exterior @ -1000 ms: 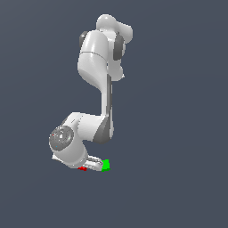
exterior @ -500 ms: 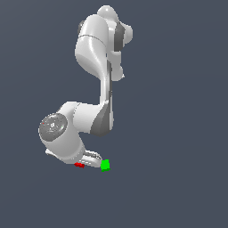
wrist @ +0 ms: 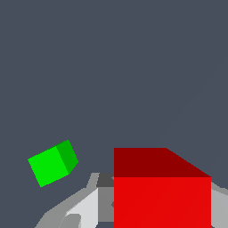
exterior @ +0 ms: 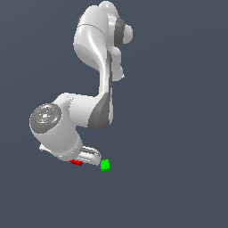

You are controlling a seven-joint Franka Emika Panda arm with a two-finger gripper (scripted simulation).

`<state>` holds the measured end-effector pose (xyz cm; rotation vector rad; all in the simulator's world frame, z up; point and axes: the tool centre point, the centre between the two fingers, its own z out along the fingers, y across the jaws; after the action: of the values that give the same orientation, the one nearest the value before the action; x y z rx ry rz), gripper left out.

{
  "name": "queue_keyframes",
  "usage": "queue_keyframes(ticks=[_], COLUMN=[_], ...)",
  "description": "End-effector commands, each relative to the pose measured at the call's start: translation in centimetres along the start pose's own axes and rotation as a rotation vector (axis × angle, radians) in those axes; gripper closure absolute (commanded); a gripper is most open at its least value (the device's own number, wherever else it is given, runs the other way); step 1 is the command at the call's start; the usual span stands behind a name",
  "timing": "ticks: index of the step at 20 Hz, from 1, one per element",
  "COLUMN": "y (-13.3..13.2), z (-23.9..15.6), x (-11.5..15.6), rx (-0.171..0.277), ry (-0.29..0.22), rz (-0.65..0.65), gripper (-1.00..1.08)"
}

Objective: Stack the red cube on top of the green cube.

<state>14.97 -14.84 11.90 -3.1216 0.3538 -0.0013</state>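
Featureless slate-grey ground fills both views. White arm [exterior: 95,67], folded low, has carried its gripper [exterior: 84,159] and the red cube [exterior: 76,162] farther from the green cube [exterior: 105,165] over the last second; transport is judged nearly done, lift and alignment remaining. Red cube: pinched between the fingers [wrist: 75,209], faces square to the wrist camera. Green cube [wrist: 52,163]: free, at the gripper's 3 o'clock in the exterior view, rotated relative to the red. Neither has a long axis.

1 red cube [wrist: 162,196], 1 green cube [wrist: 51,163]
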Motion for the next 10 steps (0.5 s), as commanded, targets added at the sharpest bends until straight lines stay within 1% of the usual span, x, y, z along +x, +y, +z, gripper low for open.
queue_keyframes(ticks=[1, 6, 10], y=[0.0, -0.8, -3.1], z=[0.0, 0.4, 1.7], x=[0.0, -0.2, -0.8], rx=[0.0, 0.0, 0.0], ry=[0.0, 0.0, 0.0], rz=[0.0, 0.0, 0.0], gripper=[1.08, 1.08, 1.08])
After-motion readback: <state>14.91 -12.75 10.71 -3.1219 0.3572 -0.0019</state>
